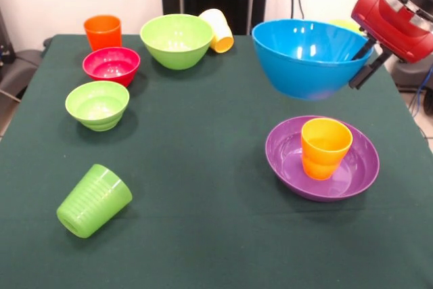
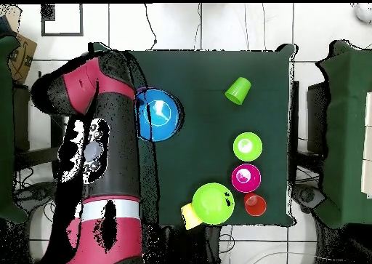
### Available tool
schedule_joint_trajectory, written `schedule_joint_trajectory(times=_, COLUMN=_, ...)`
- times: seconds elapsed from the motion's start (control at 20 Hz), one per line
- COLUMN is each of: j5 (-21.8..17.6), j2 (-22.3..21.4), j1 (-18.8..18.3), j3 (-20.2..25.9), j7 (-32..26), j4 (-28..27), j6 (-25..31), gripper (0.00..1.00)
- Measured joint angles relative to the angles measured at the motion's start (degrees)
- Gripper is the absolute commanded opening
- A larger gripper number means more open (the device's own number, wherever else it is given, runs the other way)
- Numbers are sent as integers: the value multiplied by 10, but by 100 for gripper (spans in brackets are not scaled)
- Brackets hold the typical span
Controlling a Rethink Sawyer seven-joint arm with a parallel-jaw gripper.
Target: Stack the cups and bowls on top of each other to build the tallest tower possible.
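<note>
Gripper (image 1: 366,59): clamped on the right rim of the large blue bowl (image 1: 308,59); one finger inside, one outside; the bowl hangs clear above the table (image 1: 203,187), tilted a little
Tower: an orange-yellow cup (image 1: 325,147) stands upright inside the wide purple bowl (image 1: 322,158), near the table's right edge, just below the lifted bowl
Ribbed green cup (image 1: 93,200): on its side near the front left corner, mouth facing back-right
Left edge, front to back: small lime green bowl (image 1: 97,104); small red bowl (image 1: 111,65); orange cup (image 1: 103,32), upright
Back edge: large lime green bowl (image 1: 176,40); pale yellow cup (image 1: 218,30) tipped over, touching its right side
</note>
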Motion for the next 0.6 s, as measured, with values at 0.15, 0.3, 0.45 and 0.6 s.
schedule_joint_trajectory(times=0.15, j5=0, j2=4, j1=0, j3=0, j7=0, j4=-9, j6=0, gripper=0)
schedule_joint_trajectory(times=0.3, j5=0, j2=10, j1=1, j3=-1, j7=0, j4=-23, j6=0, gripper=0)
schedule_joint_trajectory(times=0.45, j5=0, j2=17, j1=2, j3=-1, j7=0, j4=-34, j6=0, gripper=0)
schedule_joint_trajectory(times=0.6, j5=0, j2=23, j1=4, j3=-2, j7=0, j4=-43, j6=0, gripper=0)
